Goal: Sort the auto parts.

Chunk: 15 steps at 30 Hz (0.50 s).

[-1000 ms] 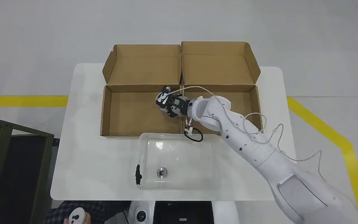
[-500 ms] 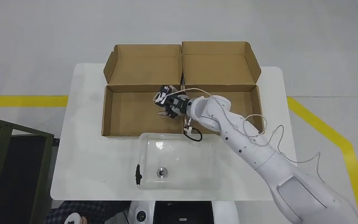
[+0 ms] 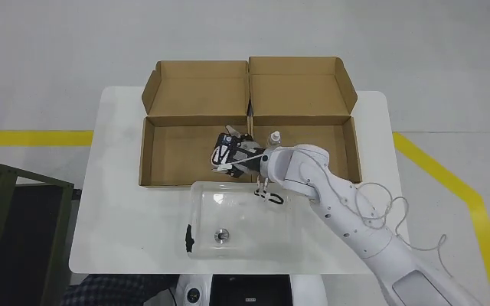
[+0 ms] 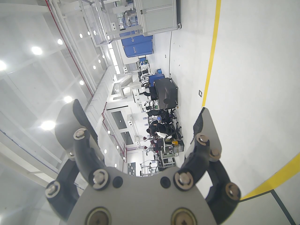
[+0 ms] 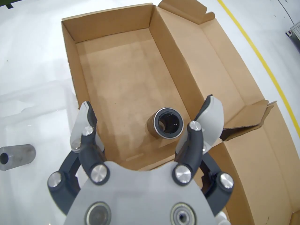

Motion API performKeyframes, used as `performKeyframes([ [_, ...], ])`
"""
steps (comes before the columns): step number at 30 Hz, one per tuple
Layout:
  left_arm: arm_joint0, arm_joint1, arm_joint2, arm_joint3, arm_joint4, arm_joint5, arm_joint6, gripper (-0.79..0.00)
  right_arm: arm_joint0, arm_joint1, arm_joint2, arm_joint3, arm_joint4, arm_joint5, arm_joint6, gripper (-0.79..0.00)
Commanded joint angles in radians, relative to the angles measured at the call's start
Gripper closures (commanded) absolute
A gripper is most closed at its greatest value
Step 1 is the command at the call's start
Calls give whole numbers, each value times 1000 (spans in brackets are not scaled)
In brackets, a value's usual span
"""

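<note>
The left gripper (image 4: 140, 108) points into a factory hall. Its jaws stand wide apart, and the hall shows through the gap. Each jaw is a black linkage with a pale tip plate, screwed to a grey mounting plate (image 4: 143, 202).

Beyond the jaws lies a white floor (image 4: 246, 47) crossed by a yellow line (image 4: 212, 47). A second yellow line (image 4: 276, 183), edged in black, runs close behind one jaw. A metal-framed enclosure (image 4: 152, 8) with grey and clear panels stands on the floor, with blue cabinets (image 4: 138, 45) just beside it. Farther off is a black machine (image 4: 165, 92) among equipment too small to identify. Round ceiling lights (image 4: 37, 50) run in rows, and a red pipe (image 4: 70, 52) runs along the ceiling.
</note>
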State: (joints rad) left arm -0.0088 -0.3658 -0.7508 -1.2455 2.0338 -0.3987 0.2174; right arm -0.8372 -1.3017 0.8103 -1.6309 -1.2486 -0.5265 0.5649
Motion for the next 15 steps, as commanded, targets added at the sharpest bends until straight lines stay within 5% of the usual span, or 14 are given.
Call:
performKeyframes([
  [1, 0, 0, 0, 0, 0, 0, 0, -785, -42, 11, 19, -50, -6, -22, 13, -727],
  [15, 0, 0, 0, 0, 0, 0, 0, -785, -342, 79, 108, -332, -113, -164, 21, -748],
])
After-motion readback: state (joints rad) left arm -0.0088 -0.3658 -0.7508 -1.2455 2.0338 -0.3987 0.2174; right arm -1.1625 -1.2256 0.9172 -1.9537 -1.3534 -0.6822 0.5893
